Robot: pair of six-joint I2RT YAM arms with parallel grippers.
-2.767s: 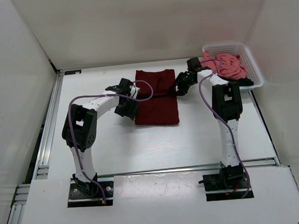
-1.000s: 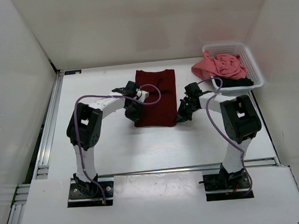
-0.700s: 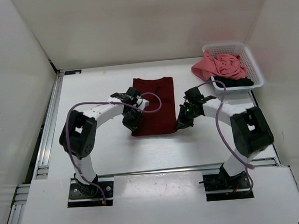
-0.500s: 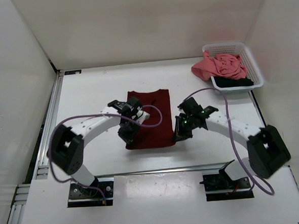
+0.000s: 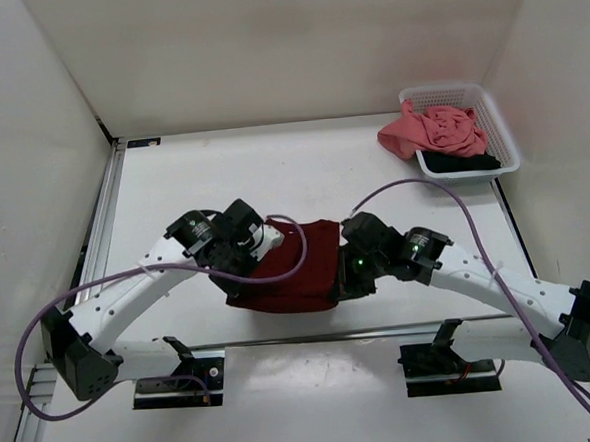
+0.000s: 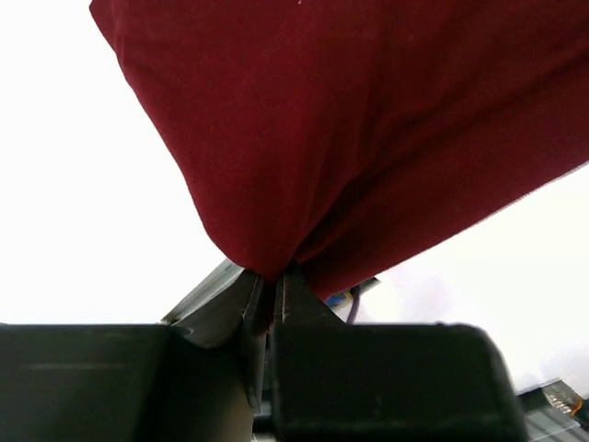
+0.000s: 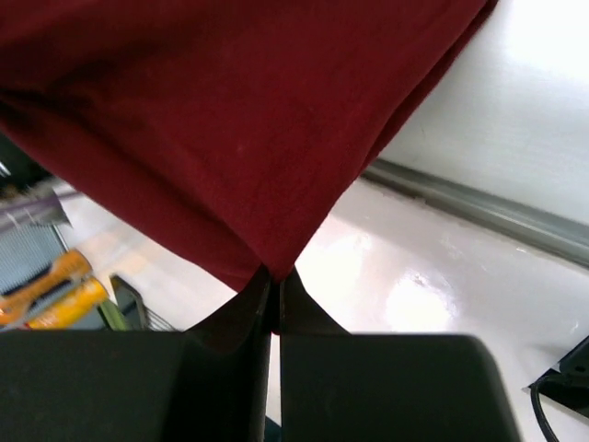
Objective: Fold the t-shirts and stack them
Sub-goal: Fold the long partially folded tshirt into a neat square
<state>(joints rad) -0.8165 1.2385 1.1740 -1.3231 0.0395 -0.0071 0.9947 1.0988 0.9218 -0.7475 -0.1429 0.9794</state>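
The dark maroon t-shirt point(image 5: 296, 269) hangs lifted between both arms near the table's front edge. My left gripper point(image 5: 237, 285) is shut on its near left corner, the cloth point(image 6: 350, 138) pinched between the fingertips point(image 6: 272, 293). My right gripper point(image 5: 345, 286) is shut on the near right corner, cloth point(image 7: 230, 120) bunched at its tips point(image 7: 274, 281). The salmon pink t-shirt point(image 5: 432, 130) lies heaped in the white basket point(image 5: 497, 118), spilling over its left rim. A black t-shirt point(image 5: 464, 160) shows beneath it at the basket's near side.
The basket stands at the back right corner by the white wall. Metal rails point(image 5: 96, 243) run along the table's left side and near edge point(image 5: 312, 336). Purple cables point(image 5: 306, 242) loop over both arms. The arm bases point(image 5: 174, 374) sit at the front.
Both arms have drawn the maroon t-shirt from the middle of the table towards the near edge and raised its front edge. Both grippers have closed on its corners.
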